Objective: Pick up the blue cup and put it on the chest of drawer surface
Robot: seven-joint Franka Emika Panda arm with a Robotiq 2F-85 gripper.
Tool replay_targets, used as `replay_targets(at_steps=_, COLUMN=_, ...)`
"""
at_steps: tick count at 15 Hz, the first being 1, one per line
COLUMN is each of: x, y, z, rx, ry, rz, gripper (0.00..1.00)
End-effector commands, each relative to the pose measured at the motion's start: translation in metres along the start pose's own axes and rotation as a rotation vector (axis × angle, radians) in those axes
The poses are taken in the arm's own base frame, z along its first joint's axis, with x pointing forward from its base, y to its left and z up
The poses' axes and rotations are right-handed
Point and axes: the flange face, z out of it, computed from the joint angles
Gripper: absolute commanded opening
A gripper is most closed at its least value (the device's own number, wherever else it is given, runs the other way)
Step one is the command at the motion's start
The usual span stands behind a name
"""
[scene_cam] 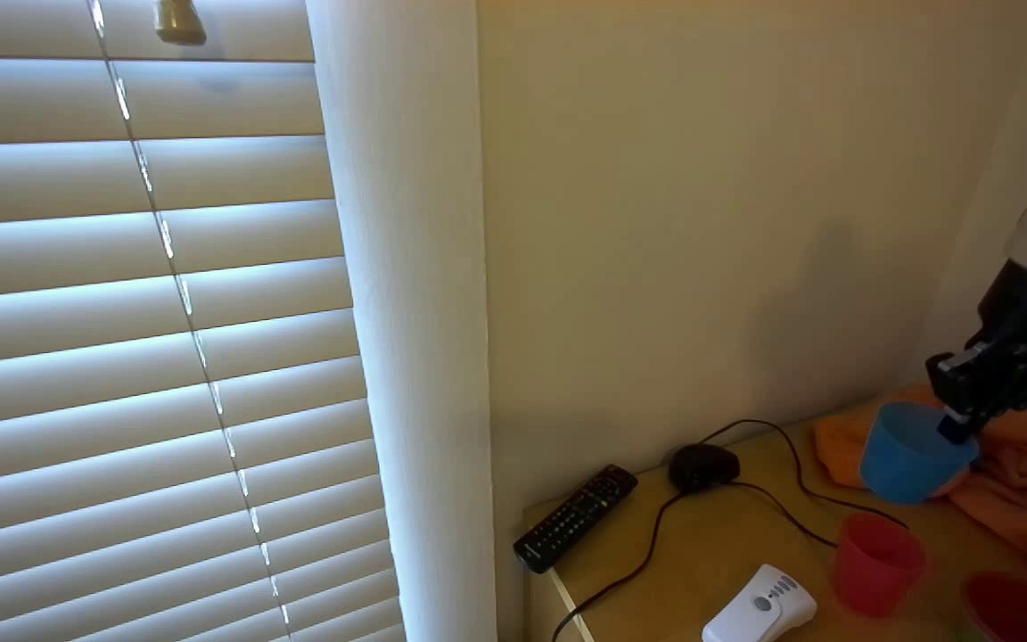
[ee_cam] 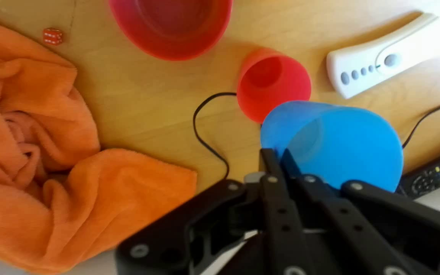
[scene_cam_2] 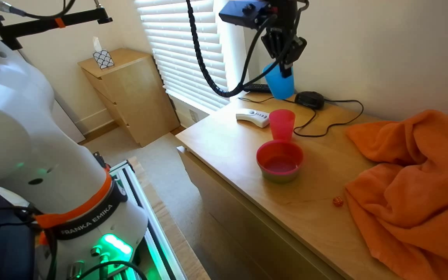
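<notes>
Daylight slips through the white slatted blinds (scene_cam: 148, 357) onto a cluttered, pale wooden chest-of-drawers top (scene_cam_2: 325, 167). Above it, in both exterior views, I see the blue cup (scene_cam_2: 279, 86) held up in the air, leaning a little. The gripper (ee_cam: 278, 153) has it near the rim, fingers (ee_cam: 269, 165) clamped on just one side of the wall. That lopsided pinch is what worries me: if the base catches on anything, the cup could swivel or slip loose. Seen from the wrist, the red-pink cup (ee_cam: 273, 86) shows right beside it, so lowering carelessly might knock that one over, though I can't judge the height between them. A base set on the looping cord (ee_cam: 194, 121) of the black mouse (scene_cam_2: 309, 100) would probably rock. Let go too high or tilted, the cup would likely bounce and roll.
</notes>
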Motion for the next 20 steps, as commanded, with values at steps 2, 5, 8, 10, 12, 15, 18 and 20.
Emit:
replay_targets(at_steps=2, x=0.008, y=0.047, z=-0.016, rx=-0.019, ry=0.071, rz=0.249, gripper=0.01)
replay_targets(at_steps=5, x=0.028, y=0.07, z=0.01, rx=-0.002, ry=0.05, rz=0.376, gripper=0.01)
replay_targets(at_steps=8, x=0.021, y=0.07, z=0.007, rx=0.011, ry=0.037, rz=0.35, gripper=0.04)
replay_targets(at_steps=10, x=0.03, y=0.067, z=0.024, rx=0.025, ry=-0.007, rz=0.364, gripper=0.01)
replay_targets(at_steps=12, x=0.048, y=0.064, z=0.042, rx=0.041, ry=-0.03, rz=0.388, gripper=0.01)
replay_targets(at_steps=15, x=0.073, y=0.053, z=0.075, rx=0.066, ry=-0.069, rz=0.424, gripper=0.01)
replay_targets(at_steps=18, x=0.095, y=0.038, z=0.105, rx=0.062, ry=-0.097, rz=0.461, gripper=0.01)
replay_targets(at_steps=20, x=0.107, y=0.033, z=0.125, rx=0.048, ry=-0.113, rz=0.491, gripper=0.01)
